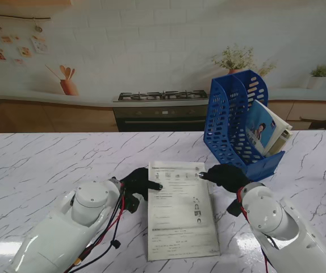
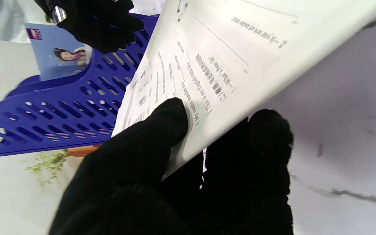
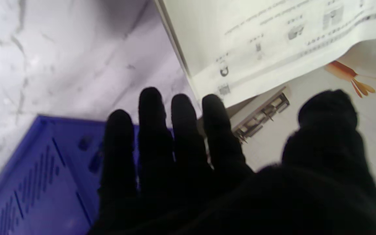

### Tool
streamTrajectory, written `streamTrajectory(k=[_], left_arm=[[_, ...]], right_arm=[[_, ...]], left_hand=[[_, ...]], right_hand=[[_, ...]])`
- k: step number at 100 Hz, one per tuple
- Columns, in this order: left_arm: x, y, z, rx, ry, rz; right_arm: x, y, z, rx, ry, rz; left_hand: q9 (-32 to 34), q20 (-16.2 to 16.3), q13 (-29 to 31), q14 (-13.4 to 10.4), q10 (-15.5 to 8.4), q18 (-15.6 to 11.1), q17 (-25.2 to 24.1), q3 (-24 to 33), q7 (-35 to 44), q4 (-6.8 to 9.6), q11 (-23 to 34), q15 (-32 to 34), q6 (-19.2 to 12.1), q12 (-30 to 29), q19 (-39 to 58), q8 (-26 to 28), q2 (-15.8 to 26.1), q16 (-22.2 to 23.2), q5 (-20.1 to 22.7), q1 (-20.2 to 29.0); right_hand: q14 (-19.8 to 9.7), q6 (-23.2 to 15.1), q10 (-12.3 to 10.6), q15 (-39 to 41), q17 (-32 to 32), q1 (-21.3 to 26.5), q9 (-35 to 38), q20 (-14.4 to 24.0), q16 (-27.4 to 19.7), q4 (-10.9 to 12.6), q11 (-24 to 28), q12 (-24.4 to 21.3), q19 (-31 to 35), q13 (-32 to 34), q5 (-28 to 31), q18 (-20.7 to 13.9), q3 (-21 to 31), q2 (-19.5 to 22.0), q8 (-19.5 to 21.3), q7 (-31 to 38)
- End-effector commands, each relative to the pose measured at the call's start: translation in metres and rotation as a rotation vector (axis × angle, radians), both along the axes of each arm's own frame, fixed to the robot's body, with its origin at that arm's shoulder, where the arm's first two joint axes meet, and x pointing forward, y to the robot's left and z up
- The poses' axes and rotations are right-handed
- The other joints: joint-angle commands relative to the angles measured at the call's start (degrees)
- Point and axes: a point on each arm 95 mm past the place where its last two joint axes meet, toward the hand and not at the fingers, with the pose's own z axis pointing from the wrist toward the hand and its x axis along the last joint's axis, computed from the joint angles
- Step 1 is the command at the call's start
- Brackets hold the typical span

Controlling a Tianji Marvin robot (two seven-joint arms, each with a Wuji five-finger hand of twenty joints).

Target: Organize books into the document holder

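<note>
The white worksheet booklet (image 2: 240, 55) carries upside-down printed lines, of which "What's your job" style phrases blur, only "English teacher" and "maths teacher" reading with fair certainty in the left wrist view's centre.

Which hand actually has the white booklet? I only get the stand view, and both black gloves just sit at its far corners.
Observer: The left hand. Its wrist view shows the thumb on top of the white booklet and another finger under the lifted edge.
Operator: And the right?
Observer: The right hand is open, with its fingers spread. The booklet's corner lies just past them and looks untouched.
</note>
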Motion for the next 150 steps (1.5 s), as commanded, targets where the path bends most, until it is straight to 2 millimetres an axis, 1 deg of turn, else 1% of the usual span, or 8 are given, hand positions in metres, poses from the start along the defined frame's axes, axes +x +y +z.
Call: streamTrajectory(k=[1, 14, 27, 44, 59, 73, 100, 150], left_arm=[[0.004, -0.003, 0.022, -0.032, -0.075, -0.033], [0.004, -0.003, 0.041, -0.046, -0.137, -0.05], [0.002, -0.003, 0.059, -0.06, -0.185, -0.066], [0.0, -0.003, 0.077, -0.048, -0.242, -0.077], [-0.002, -0.002, 0.089, -0.042, -0.287, -0.097], [-0.005, -0.001, 0.101, -0.046, -0.327, -0.11], [-0.009, -0.001, 0.118, -0.046, -0.382, -0.141], [-0.011, -0.009, 0.144, -0.032, -0.464, -0.156]], right_arm=[[0.003, 0.006, 0.023, 0.019, -0.07, 0.012], [0.009, 0.005, 0.049, 0.031, -0.114, 0.022], [0.016, 0.006, 0.069, -0.009, -0.177, 0.041], [0.025, 0.008, 0.089, -0.059, -0.253, 0.064], [0.035, 0.009, 0.106, -0.073, -0.3, 0.082], [0.046, 0.008, 0.119, -0.061, -0.324, 0.096], [0.062, 0.008, 0.131, -0.062, -0.333, 0.119], [0.073, 0.024, 0.138, -0.036, -0.299, 0.33]], left_hand=[[1.8, 0.6, 2.8, 1.3, -4.4, -2.8, 0.2, 8.8, 9.2, 0.69, 0.5, 3.1, -12.7, 1.4, 4.6, 5.1, 1.5, 2.1, 5.3, 5.9], [1.8, 1.0, 2.8, 1.1, -4.5, -2.7, -0.5, 8.8, 9.3, 0.53, 0.3, 3.2, -12.5, 2.4, 4.9, 6.3, 1.8, 2.8, 4.8, 6.1], [1.9, 1.4, 2.8, 1.2, -4.4, -2.6, -0.9, 8.7, 9.2, 0.45, 0.1, 3.3, -12.4, 3.0, 5.3, 6.9, 2.0, 3.3, 4.7, 6.2], [1.9, 1.7, 2.7, 1.2, -4.5, -2.5, -1.0, 8.4, 9.2, 0.39, -0.1, 3.2, -12.4, 3.5, 5.3, 7.5, 2.2, 3.8, 4.7, 6.4], [1.9, 1.9, 2.7, 1.1, -4.7, -2.5, -1.1, 8.3, 9.2, 0.37, -0.2, 3.1, -12.6, 3.9, 5.2, 8.0, 2.5, 4.2, 4.6, 6.4], [1.9, 2.0, 2.8, 0.9, -4.6, -2.6, -1.2, 8.1, 9.2, 0.37, -0.4, 2.9, -12.6, 4.1, 5.1, 8.5, 2.6, 4.4, 4.6, 6.5], [2.0, 2.1, 2.7, 0.8, -4.7, -2.7, -1.2, 8.1, 9.2, 0.45, -0.4, 2.8, -12.7, 4.5, 5.0, 9.1, 2.9, 4.7, 4.5, 6.5], [1.9, 2.2, 2.8, 0.6, -4.6, -3.1, -1.3, 7.9, 9.0, 0.52, -0.6, 2.8, -12.6, 5.2, 4.7, 10.1, 3.2, 5.2, 4.3, 6.5]], right_hand=[[-1.3, -4.1, -2.1, -1.7, -2.2, 3.4, -2.7, 2.1, 1.3, 2.8, -1.1, 1.4, -2.4, -2.2, -2.6, 11.8, -0.1, -0.1, 1.6, -0.8], [-1.7, -6.5, -3.5, -4.6, -6.6, 5.8, -5.9, 2.4, 0.9, 2.9, -2.9, 1.8, -8.2, -6.1, -4.8, 11.6, -0.6, -1.0, 2.2, -0.8], [-2.2, -7.0, -4.0, -6.3, -7.8, 3.8, -7.1, 3.0, 0.8, 2.8, -4.4, 1.7, -11.7, -7.3, -5.1, 11.6, -1.1, -2.2, 2.2, -0.9], [-2.5, -7.3, -5.3, -7.1, -8.1, 2.1, -7.4, 3.3, 0.7, 2.7, -5.5, 1.4, -12.9, -7.5, -5.0, 11.8, -1.3, -3.7, 1.8, -1.3], [-3.2, -7.4, -5.0, -7.6, -8.2, 1.4, -6.6, 3.2, 0.5, 2.7, -6.3, 0.8, -13.9, -7.4, -4.8, 11.9, -1.0, -4.2, 1.5, -1.4], [-3.8, -9.6, -5.8, -8.1, -8.7, 1.1, -5.9, 3.0, 0.3, 2.7, -7.0, 0.5, -15.2, -7.6, -4.6, 11.9, -0.8, -5.2, 1.3, -1.3], [-5.2, -13.6, -9.4, -9.9, -10.9, 0.2, -5.8, 2.1, -0.6, 2.7, -8.9, 0.0, -19.1, -9.5, -4.7, 11.6, -0.6, -7.3, 0.9, -0.7], [-6.7, -13.8, -10.7, -7.3, -8.5, -3.0, 0.1, 3.2, 0.7, 2.7, -7.0, 2.0, -19.3, -4.5, -1.1, 12.0, -0.3, -8.4, 2.8, 3.0]])
